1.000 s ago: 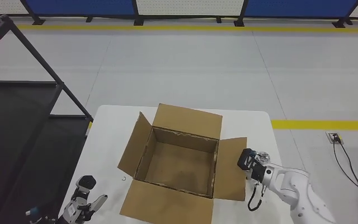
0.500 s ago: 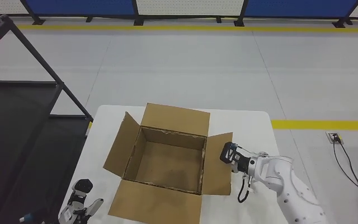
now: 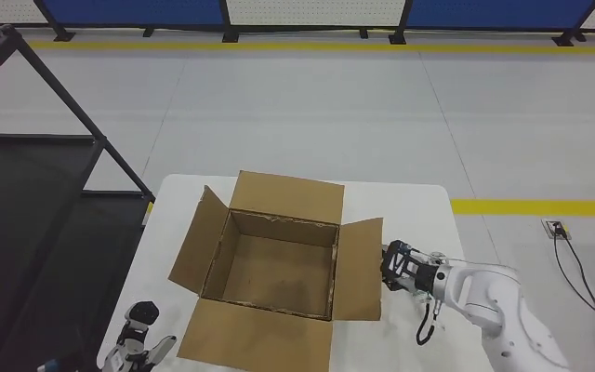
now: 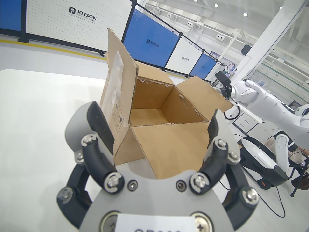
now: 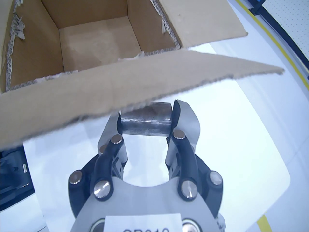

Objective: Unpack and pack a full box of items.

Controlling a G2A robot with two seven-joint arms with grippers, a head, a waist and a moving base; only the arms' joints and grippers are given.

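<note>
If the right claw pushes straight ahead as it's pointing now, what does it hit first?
Most likely the cardboard box's near flap, which overhangs the metal cylinder in the right claw; depth unclear.

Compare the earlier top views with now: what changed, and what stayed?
The cardboard box slid leftward across the table, turning slightly. The right gripper, shut on a metal cylinder, followed it, then backed off a little. The box stays open and empty.

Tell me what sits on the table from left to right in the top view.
In order: left end effector → cardboard box, open → right end effector, gripping a metal cylinder beneath the box's right flap.
</note>
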